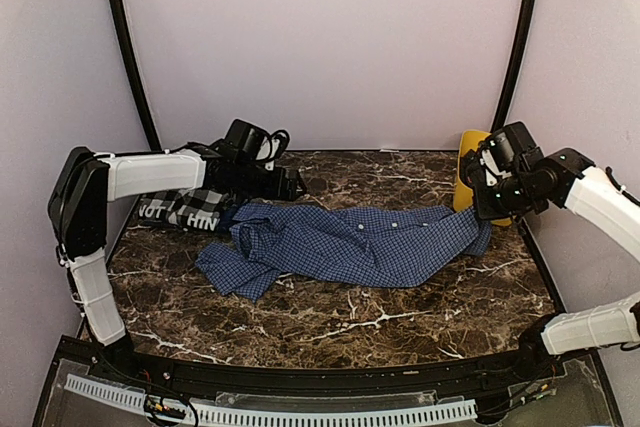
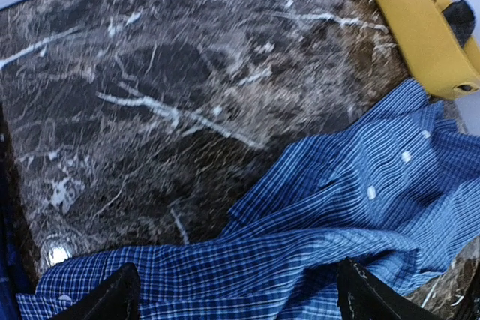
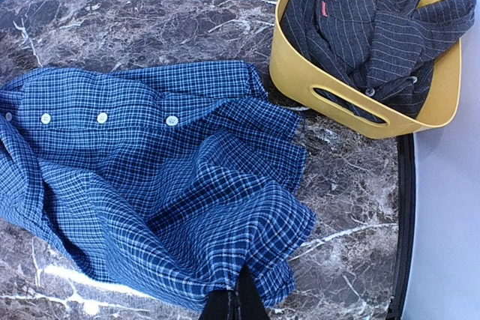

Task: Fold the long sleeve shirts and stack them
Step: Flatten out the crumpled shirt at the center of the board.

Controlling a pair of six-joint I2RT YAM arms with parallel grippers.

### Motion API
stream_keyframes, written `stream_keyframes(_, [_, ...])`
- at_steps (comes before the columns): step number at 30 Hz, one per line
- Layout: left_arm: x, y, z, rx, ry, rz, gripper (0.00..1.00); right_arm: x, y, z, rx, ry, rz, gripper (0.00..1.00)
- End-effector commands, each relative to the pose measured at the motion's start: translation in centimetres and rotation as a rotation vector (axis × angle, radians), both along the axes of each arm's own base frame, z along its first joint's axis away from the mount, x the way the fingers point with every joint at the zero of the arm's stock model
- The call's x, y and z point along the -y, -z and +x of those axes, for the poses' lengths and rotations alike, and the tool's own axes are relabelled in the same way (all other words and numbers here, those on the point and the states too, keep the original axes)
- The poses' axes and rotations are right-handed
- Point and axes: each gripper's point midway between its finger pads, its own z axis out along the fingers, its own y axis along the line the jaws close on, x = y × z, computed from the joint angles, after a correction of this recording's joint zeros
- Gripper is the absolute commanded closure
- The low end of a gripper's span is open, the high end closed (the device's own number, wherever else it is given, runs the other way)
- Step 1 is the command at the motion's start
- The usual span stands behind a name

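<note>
Two long sleeve shirts lie on the dark marbled surface [image 1: 400,317]. The blue shirt [image 1: 360,247] with fine dark check is stretched, crumpled, across the middle of the surface from the left edge toward the right edge, its button placket facing up. The black-and-white plaid shirt [image 1: 190,209], white lettering showing, lies bunched near the far left corner, touching the blue shirt's left end and partly hidden under the left arm.

The left tool [image 1: 290,185] hangs over the left end of the blue shirt. In the left wrist view its two fingers [image 2: 112,297] stand wide apart, released, with blue cloth [image 2: 337,222] beneath them and nothing between them.

The right tool [image 1: 487,209] is near the right edge, just beside the yellow bin [image 1: 466,177]. In the right wrist view its fingers [image 3: 232,301] are pressed together, clenched on a fold at the hem of the blue shirt [image 3: 150,162].

The yellow bin [image 3: 300,80] stands in the far right corner and holds a dark striped garment [image 3: 367,28]. The blue shirt's right end reaches close to the bin's near wall.
</note>
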Motion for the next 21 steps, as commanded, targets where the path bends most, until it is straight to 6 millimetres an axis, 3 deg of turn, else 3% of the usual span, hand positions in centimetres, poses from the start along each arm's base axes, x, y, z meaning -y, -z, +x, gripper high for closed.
stream_keyframes(1, [-1.7,2.4,-1.5,-0.058,0.037,0.156,0.11,-0.7,-0.6,0.7,0.043,-0.012,0.045,1.00])
stream_keyframes(2, [-1.7,2.7,-1.7,-0.060,0.055,0.161,0.12,-0.9,-0.4,0.7,0.040,-0.016,0.046,1.00])
stream_keyframes(5, [-1.7,4.1,-2.7,-0.089,0.089,0.168,0.29,-1.1,0.3,0.8,0.027,-0.024,0.048,1.00])
stream_keyframes(8, [-1.6,4.8,-3.2,-0.106,0.115,0.167,0.57,-1.2,0.6,0.9,0.021,-0.028,0.048,1.00])
stream_keyframes(9, [-1.4,4.6,-3.2,-0.103,0.120,0.154,0.63,-1.2,0.7,0.9,0.019,-0.029,0.047,1.00])
stream_keyframes(12, [-1.0,4.0,-3.5,-0.083,0.137,0.115,0.92,-1.3,0.7,0.9,0.021,-0.032,0.051,1.00])
stream_keyframes(15, [-0.9,3.5,-3.7,-0.068,0.147,0.102,1.00,-1.3,0.7,1.0,0.024,-0.033,0.050,1.00])
stream_keyframes(18, [-1.0,1.5,-4.3,-0.022,0.154,0.070,1.00,-1.4,0.4,1.2,0.032,-0.033,0.054,1.00])
stream_keyframes(19, [-0.7,-1.7,-4.4,0.059,0.161,0.017,1.00,-1.5,0.4,1.3,0.035,-0.036,0.056,1.00])
stream_keyframes(20, [-0.5,-2.2,-5.6,0.074,0.189,-0.006,1.00,-1.6,0.4,1.3,0.034,-0.037,0.059,1.00])
stream_keyframes(21, [-0.2,-6.3,-6.3,0.183,0.211,-0.069,1.00,-1.7,0.5,1.4,0.035,-0.039,0.061,1.00])
